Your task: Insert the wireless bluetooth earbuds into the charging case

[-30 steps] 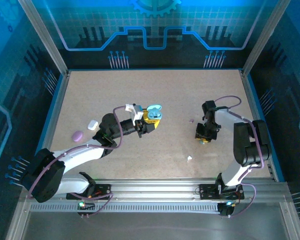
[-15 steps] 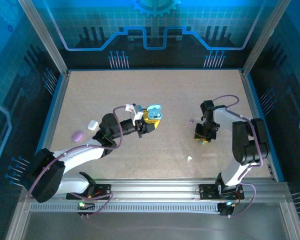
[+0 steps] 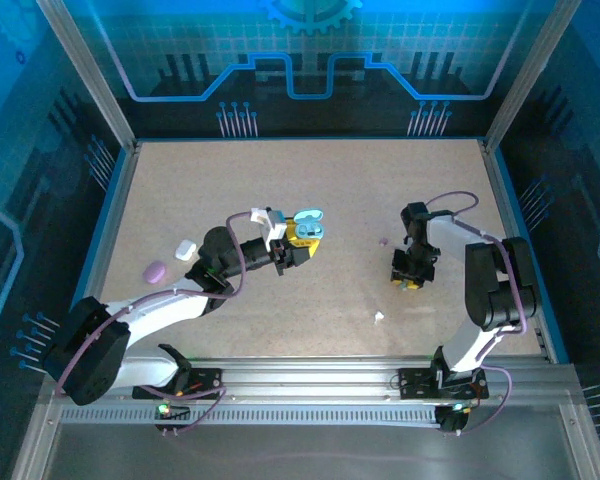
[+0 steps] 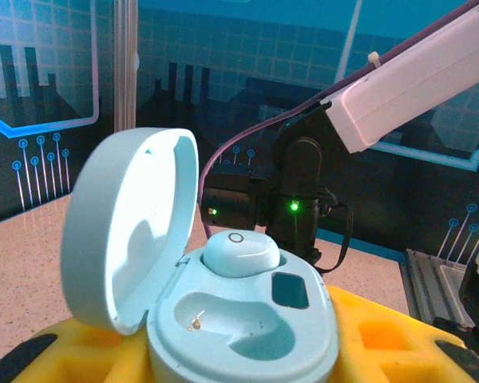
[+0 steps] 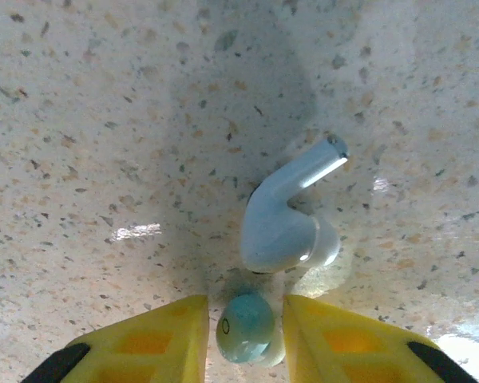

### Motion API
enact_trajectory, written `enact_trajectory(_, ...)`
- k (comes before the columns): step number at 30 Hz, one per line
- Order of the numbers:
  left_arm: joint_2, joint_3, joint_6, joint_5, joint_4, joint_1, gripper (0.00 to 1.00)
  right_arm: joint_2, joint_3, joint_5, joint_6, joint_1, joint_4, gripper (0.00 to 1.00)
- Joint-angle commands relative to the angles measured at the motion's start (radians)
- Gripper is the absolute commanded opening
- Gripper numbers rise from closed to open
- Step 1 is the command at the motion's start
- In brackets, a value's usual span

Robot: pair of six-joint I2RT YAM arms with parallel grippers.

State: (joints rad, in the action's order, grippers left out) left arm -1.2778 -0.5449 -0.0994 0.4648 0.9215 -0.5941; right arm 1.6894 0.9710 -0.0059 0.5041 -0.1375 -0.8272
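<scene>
Left hand clamped on open charging case, right hand narrow around pale blue earbud, grip unclear

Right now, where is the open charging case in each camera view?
Top external: charging case left of centre, held at the left gripper tip.
Left wrist: bottom centre, lid open to the left, between the yellow fingers.
Right wrist: faces the table, a white earbud and a pale blue earbud.
Shared landmark: the speckled table.
</scene>
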Motion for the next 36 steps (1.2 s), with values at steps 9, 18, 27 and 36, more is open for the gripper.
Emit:
enact_trajectory(9,0.028,0.003,0.003,-0.001,0.013,-0.007,0.36,0.028,0.031,0.027,-0.017,-0.015,0.005,0.30)
enact_trajectory(18,0.027,0.005,0.002,-0.001,0.013,-0.006,0.36,0.043,0.023,0.008,-0.018,-0.017,0.007,0.26)
enact_trajectory(27,0.029,0.005,0.003,-0.002,0.011,-0.006,0.36,0.021,0.003,0.001,-0.002,-0.021,0.009,0.21)
enact_trajectory(36,0.023,0.002,0.007,-0.014,0.005,-0.006,0.36,-0.211,-0.001,-0.300,0.034,-0.027,0.097,0.20)
